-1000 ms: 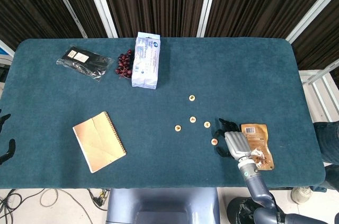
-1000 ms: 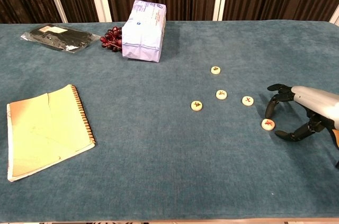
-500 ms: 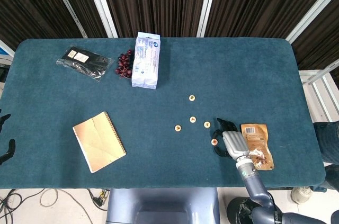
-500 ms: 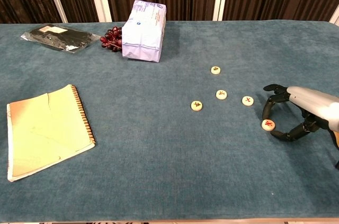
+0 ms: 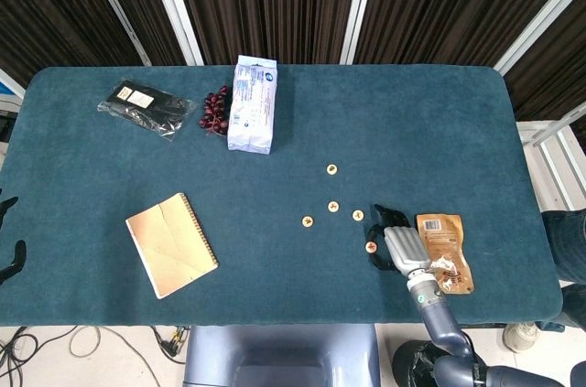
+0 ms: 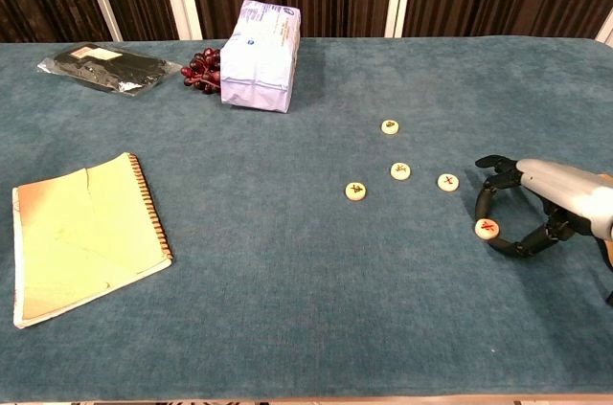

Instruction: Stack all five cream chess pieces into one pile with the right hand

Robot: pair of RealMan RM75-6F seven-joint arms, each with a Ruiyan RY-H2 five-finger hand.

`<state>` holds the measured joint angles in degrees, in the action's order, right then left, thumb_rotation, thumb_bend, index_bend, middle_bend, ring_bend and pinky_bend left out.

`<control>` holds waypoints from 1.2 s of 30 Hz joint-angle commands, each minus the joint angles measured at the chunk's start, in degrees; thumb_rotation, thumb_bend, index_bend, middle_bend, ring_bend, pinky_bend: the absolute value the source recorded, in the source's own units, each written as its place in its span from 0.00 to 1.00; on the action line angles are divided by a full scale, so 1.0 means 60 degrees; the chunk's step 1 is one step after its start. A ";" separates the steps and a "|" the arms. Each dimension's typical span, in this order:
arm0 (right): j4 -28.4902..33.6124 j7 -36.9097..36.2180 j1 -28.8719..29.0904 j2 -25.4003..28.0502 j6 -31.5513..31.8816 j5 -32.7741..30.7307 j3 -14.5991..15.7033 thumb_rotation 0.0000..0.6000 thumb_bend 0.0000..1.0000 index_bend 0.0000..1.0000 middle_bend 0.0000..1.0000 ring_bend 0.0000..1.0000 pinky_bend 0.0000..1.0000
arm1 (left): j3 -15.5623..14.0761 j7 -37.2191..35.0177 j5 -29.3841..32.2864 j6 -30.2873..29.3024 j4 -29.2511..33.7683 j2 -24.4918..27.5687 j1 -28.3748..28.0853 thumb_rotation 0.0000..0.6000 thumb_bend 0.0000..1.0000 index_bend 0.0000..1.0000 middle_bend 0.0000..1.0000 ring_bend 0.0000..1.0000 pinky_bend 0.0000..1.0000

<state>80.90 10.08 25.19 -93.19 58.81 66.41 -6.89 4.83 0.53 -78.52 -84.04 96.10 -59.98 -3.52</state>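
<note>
The fingers [image 6: 490, 202] of the right hand [image 6: 536, 209] curl in a ring around the nearest cream chess piece [image 6: 487, 228], thumb on its near side and the others arching over from the far side; whether they already pinch the disc or only cage it cannot be told. That piece lies on the right of the tabletop [image 6: 287, 261], nearest the front edge among the five.

The other four cream pieces lie flat and apart to its left and beyond: one just beyond-left [image 6: 447, 181], one further left [image 6: 400, 170], one leftmost [image 6: 355, 191] and one farthest back [image 6: 389, 126].

These look like small, light, rigid discs with smooth rims, likely to slip or flip; a hold across opposite edges seems best, and the soft cloth should let fingertips dig under.

A brown snack pouch [image 5: 444, 250] lies close on the right of the hand, limiting room there; leftward, toward the other pieces, the cloth is open. The left hand [image 5: 7, 250] shows only at the left border, its state unclear.
</note>
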 commanded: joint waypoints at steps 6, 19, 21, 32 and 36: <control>-0.0003 0.0046 0.0041 -0.0015 -0.0010 -0.0014 -0.0029 1.00 0.41 0.52 0.00 0.00 0.00 | 0.0002 -0.0010 0.0001 -0.0005 0.0001 0.0002 0.0002 1.00 0.48 0.14 0.00 0.00 0.00; 0.0414 0.0554 0.0809 0.0408 -0.0558 -0.0422 -0.0745 1.00 0.41 0.52 0.00 0.00 0.00 | 0.0015 -0.0056 0.0006 -0.0023 0.0017 0.0015 0.0011 1.00 0.48 0.14 0.00 0.00 0.00; 0.0439 0.0687 0.0986 0.0442 -0.0718 -0.0639 -0.0901 1.00 0.41 0.52 0.00 0.00 0.00 | 0.0014 -0.0054 0.0006 -0.0021 0.0016 0.0015 0.0011 1.00 0.48 0.14 0.00 0.00 0.00; -0.0105 0.1613 0.2058 0.0272 -0.1591 -0.2191 -0.1300 1.00 0.41 0.52 0.00 0.00 0.00 | 0.0034 -0.0122 0.0040 -0.0011 0.0018 0.0040 0.0015 1.00 0.48 0.14 0.00 0.00 0.00; -0.0270 0.1726 0.2198 0.0213 -0.1637 -0.2411 -0.1275 1.00 0.41 0.52 0.00 0.00 0.00 | 0.0044 -0.0135 0.0068 0.0002 0.0018 0.0042 0.0012 1.00 0.48 0.14 0.00 0.00 0.00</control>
<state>79.46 20.28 38.20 -91.79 49.06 52.18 -14.57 5.09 -0.28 -78.13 -84.04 96.21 -59.73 -3.44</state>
